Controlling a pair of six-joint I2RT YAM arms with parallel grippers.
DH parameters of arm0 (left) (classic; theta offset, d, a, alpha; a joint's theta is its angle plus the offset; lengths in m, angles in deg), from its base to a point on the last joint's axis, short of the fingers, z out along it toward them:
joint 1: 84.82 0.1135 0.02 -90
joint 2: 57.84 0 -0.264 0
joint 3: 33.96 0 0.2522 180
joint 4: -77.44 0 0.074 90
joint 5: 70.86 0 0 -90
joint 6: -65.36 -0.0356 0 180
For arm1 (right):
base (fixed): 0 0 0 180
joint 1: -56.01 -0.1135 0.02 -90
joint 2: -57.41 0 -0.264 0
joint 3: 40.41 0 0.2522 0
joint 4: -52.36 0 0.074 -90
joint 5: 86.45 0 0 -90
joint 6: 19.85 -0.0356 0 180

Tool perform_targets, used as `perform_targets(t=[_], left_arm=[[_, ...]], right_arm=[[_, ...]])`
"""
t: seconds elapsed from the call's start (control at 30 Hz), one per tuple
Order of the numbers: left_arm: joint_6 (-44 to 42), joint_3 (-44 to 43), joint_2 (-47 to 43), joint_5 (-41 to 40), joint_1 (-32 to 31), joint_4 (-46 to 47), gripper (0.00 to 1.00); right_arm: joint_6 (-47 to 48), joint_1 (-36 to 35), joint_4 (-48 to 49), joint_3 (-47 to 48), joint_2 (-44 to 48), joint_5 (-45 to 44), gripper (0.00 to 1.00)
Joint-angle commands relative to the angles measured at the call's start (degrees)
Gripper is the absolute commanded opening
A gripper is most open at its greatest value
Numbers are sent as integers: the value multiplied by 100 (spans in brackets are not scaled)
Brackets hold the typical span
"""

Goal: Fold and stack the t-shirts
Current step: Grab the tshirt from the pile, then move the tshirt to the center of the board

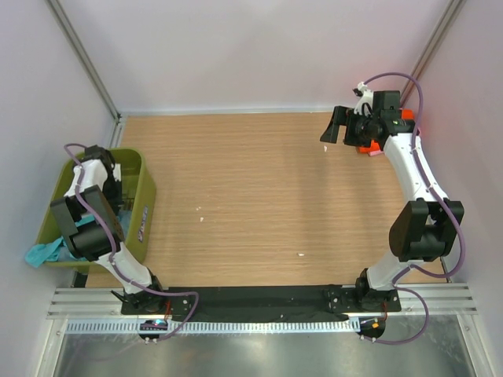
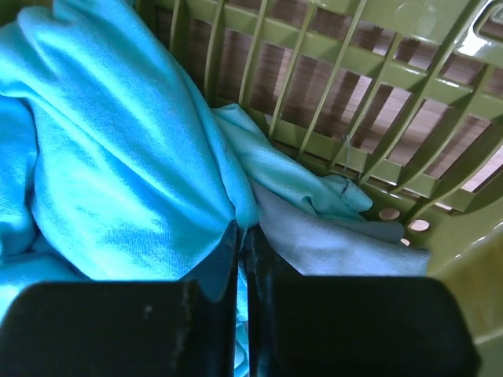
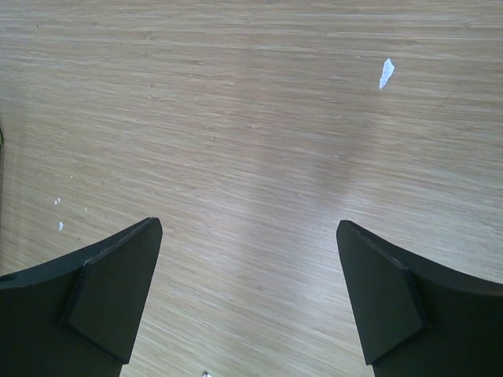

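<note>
My left gripper [image 1: 108,182] reaches down into the olive-green bin [image 1: 145,200] at the table's left. In the left wrist view its jaws [image 2: 244,232] are pressed together on a fold of the bright turquoise t-shirt [image 2: 118,157]. The dull grey-blue t-shirt [image 2: 330,245] lies crumpled beside it against the bin's slatted wall [image 2: 330,71]. Part of the turquoise cloth [image 1: 41,253] hangs over the bin's near left rim. My right gripper [image 1: 336,127] is open and empty above bare wood [image 3: 247,224] at the far right. Bits of the orange-red t-shirt [image 1: 367,147] and the pink t-shirt [image 1: 378,153] show under the right arm.
The wooden table [image 1: 259,196] is walled at the back and on both sides. Small white specks [image 1: 301,254] lie on it, and one shows in the right wrist view [image 3: 385,73]. A black mounting rail [image 1: 259,297] runs along the near edge.
</note>
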Motion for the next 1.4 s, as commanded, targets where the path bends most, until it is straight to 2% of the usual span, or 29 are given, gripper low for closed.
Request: perform_targets(t=[0.0, 0.17, 0.3, 0.33, 0.43, 0.47, 0.5, 0.57, 0.67, 0.7, 0.73, 0.8, 0.83, 0.93, 1.03, 1.17, 1.2, 1.23, 1.27, 1.3, 1.37], left_arm=[[87, -242, -134, 96, 40, 125, 0], [438, -883, -547, 482, 49, -111, 0], [781, -2375, -689, 1483, 5, -455, 0], [869, -3231, -654, 1659, -73, -585, 0], [958, -4728, -189, 1879, -397, -1068, 0], [940, -5717, -22, 1950, -495, -1192, 0], [940, -6293, 310, 2046, -618, -1324, 0], [801, -7460, 645, 2300, -1083, -1562, 0], [519, -7583, 525, 2083, -2093, -1195, 0], [405, -7295, 437, 2117, -2348, -1002, 0], [291, -7092, 219, 2118, -2925, -608, 0], [106, -6801, 76, 2056, -3429, -254, 0], [-8, -6808, 32, 2047, -3884, -70, 0], [-140, -6983, 67, 1820, -4719, 81, 0], [-307, -7028, 172, 1696, -5257, 73, 0], [-238, -6730, 243, 1731, -5453, 29, 0], [-185, -6599, 243, 1740, -5453, 28, 14], [-159, -6319, 243, 1670, -5453, 37, 33], [-141, -6107, 234, 1635, -5453, 46, 67], [-97, -5914, 191, 1608, -5453, 29, 73], [-1, -5222, 147, 1476, -5453, 20, 78]], right_arm=[[64, 17, 104, -58, 246, -52, 100], [46, 17, 139, -58, 176, -25, 100], [-15, 17, 201, 21, 70, 10, 100], [-59, 17, 227, 39, 44, 27, 100], [-86, 17, 315, 74, 9, 63, 100], [-86, 17, 350, 57, 26, 54, 100], [-77, 17, 359, 39, 44, 36, 100], [-59, 17, 412, -40, 114, 10, 100], [-33, 17, 438, -145, 193, -34, 100], [-16, 17, 447, -172, 254, -34, 100], [-15, 26, 447, -198, 290, -69, 100], [20, 43, 464, -295, 412, -87, 100], [29, 70, 465, -330, 456, -104, 100], [29, 175, 473, -541, 641, -104, 100], [-33, 351, 500, -769, 825, -104, 100], [-42, 553, 500, -919, 1028, -122, 100], [-24, 579, 482, -919, 1063, -79, 100], [72, 588, 439, -919, 1081, -52, 100], [133, 588, 412, -928, 1116, 9, 100], [169, 580, 368, -945, 1125, 123, 100], [213, 580, 315, -1051, 1134, 203, 100]])
